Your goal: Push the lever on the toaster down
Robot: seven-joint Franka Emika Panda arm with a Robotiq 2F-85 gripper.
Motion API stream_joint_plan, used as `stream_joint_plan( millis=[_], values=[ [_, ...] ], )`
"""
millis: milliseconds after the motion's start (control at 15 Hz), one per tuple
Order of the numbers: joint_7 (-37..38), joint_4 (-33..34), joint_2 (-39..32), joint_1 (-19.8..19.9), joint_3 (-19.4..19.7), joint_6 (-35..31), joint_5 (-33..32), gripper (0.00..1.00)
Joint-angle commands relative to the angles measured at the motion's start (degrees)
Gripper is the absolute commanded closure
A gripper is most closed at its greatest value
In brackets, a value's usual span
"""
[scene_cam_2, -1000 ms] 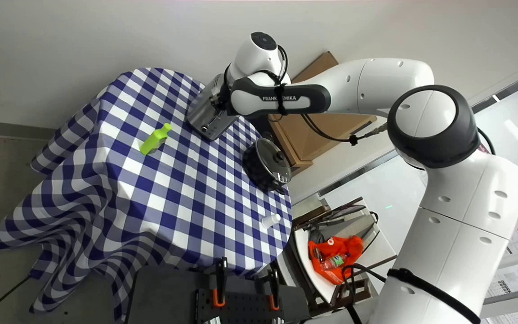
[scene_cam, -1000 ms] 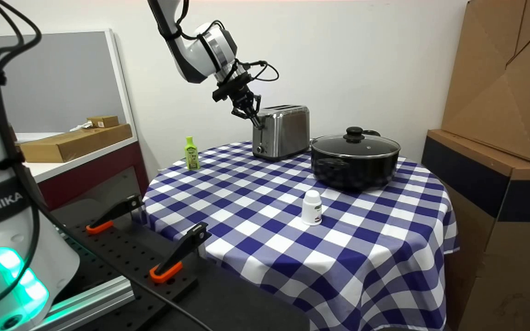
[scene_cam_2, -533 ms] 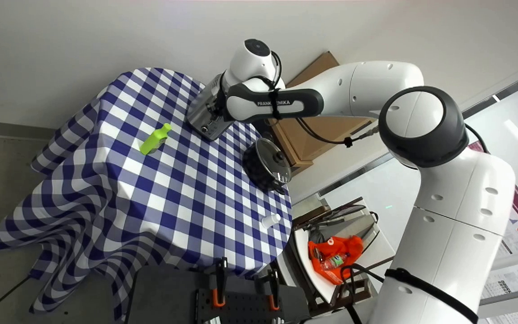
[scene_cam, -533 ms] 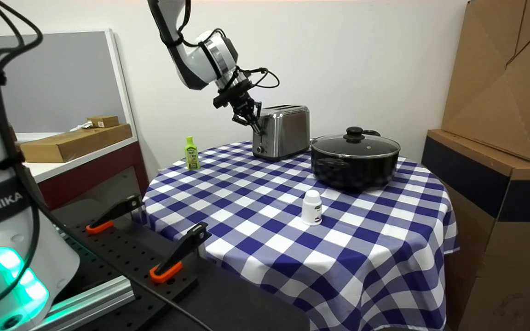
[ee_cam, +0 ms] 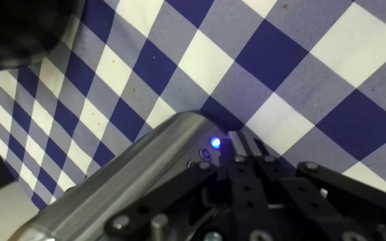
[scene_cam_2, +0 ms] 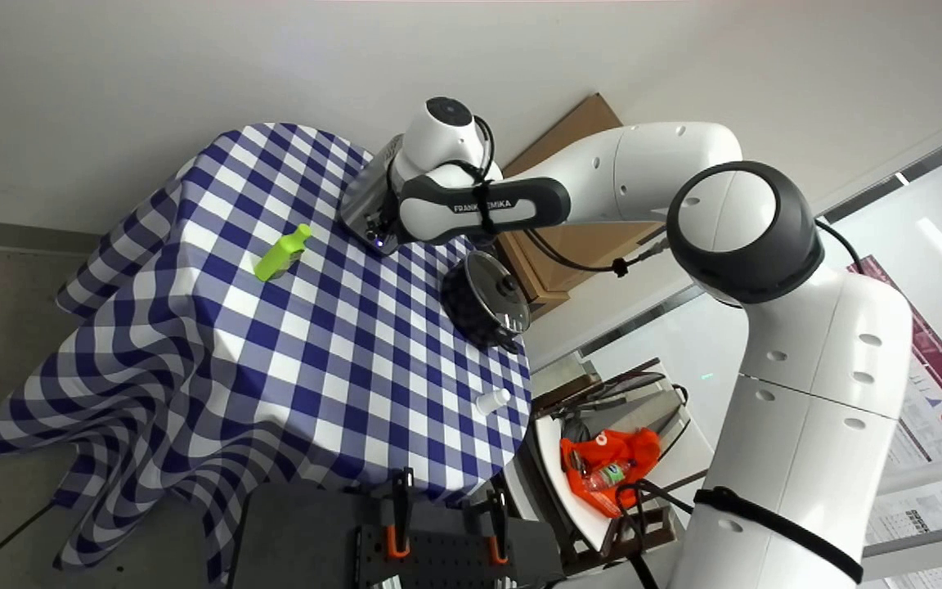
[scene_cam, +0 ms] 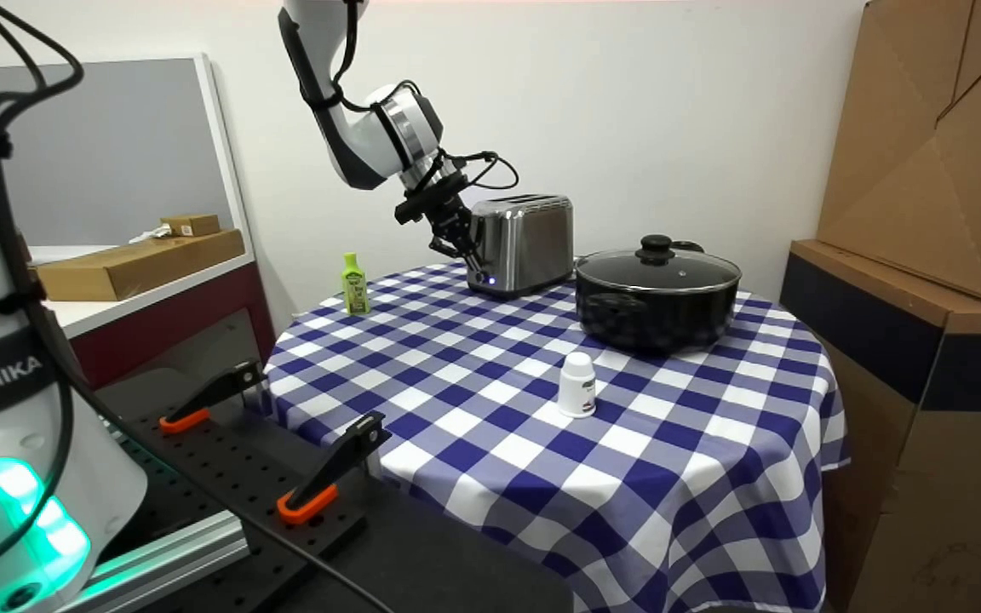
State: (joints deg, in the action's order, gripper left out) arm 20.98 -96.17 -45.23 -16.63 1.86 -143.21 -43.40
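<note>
- Gripper (ee_cam: 242, 135): closed, fingers (ee_cam: 238, 144) seen side by side in the wrist view. Tilted, tips pointed down at the low part of the toaster's narrow end; contact cannot be told.
- Blue light (ee_cam: 215, 143): lit, just left of the fingertips in the wrist view. Round button (ee_cam: 205, 154) noted beside it.
- Toaster (scene_cam: 542, 247): brushed metal, stood upright, immediately right of the gripper in an exterior view. Lever hidden by the gripper; its height cannot be made out.
- Checked tablecloth (scene_cam: 456, 358): blue and white, spread beneath gripper and toaster.
- Green bottle (scene_cam: 355, 285): upright, left of the gripper, apart from it.
- Black pot (scene_cam: 656, 306): covered by a glass lid, right of the gripper, past the toaster.
- White bottle (scene_cam: 577, 387): upright, nearer the camera than the gripper, well apart.
- Clamps (scene_cam: 333, 468): two, black, orange-tipped, farther from the gripper, beyond the cloth's edge.
- Cardboard boxes (scene_cam: 933, 145): stacked, far right of the gripper.
- Orange bag (scene_cam_2: 643, 446): well below and right of the gripper in an exterior view.
</note>
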Motion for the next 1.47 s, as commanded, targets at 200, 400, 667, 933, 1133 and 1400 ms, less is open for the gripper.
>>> stream_joint_plan(
  millis=[200, 400, 667, 933, 1133, 1400],
  values=[
    [-1.7, -2.6, -2.9, -0.3, 0.6, -5.1, 1.2, 1.00],
    [-4.8, -8.1, 2.5, 2.1, -1.9, -6.0, 5.2, 1.00],
    [-12.7, -16.3, 13.1, 6.7, -5.8, -2.4, 18.0, 1.00],
    [-17.3, -22.6, 23.1, 10.0, -5.6, 6.5, 29.1, 1.00],
    [-20.8, -26.4, 29.5, 12.9, -5.8, 11.9, 35.0, 1.00],
    [-26.7, -31.3, 36.4, 16.2, -5.7, 12.8, 43.9, 1.00]
  ],
)
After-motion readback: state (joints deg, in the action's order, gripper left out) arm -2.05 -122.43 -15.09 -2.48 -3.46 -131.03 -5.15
